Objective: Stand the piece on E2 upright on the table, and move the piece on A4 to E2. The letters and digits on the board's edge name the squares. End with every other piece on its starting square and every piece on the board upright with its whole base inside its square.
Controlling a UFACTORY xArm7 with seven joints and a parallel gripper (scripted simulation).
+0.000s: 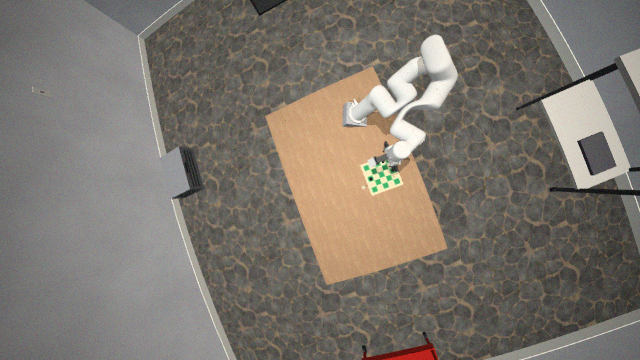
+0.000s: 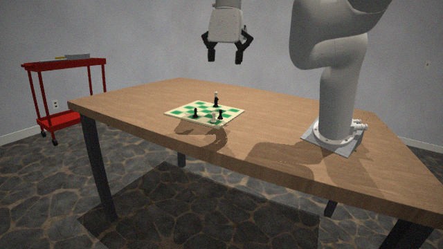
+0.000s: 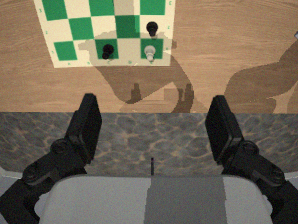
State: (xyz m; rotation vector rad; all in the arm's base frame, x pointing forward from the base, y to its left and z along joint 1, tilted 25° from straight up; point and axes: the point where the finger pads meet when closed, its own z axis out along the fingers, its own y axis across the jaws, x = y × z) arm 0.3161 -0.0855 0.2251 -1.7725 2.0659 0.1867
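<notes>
A green and cream chessboard (image 2: 204, 113) lies on the wooden table; it also shows in the top view (image 1: 381, 179) and the wrist view (image 3: 107, 10). At its near end stand a black piece (image 2: 195, 113), a white piece (image 2: 213, 117) and another black piece (image 2: 220, 114); the wrist view shows them too, with the white piece (image 3: 150, 50) in a corner square. A further black piece (image 2: 216, 101) stands at the far edge. A small white piece (image 1: 363, 187) stands on the table just off the board. My gripper (image 2: 225, 57) hangs open and empty high above the board. I cannot read the square labels.
The arm's base (image 2: 333, 136) is bolted to the table to the right of the board. A red cart (image 2: 64, 93) stands on the floor beyond the table's left end. The board lies close to the table's long edge (image 3: 147, 111).
</notes>
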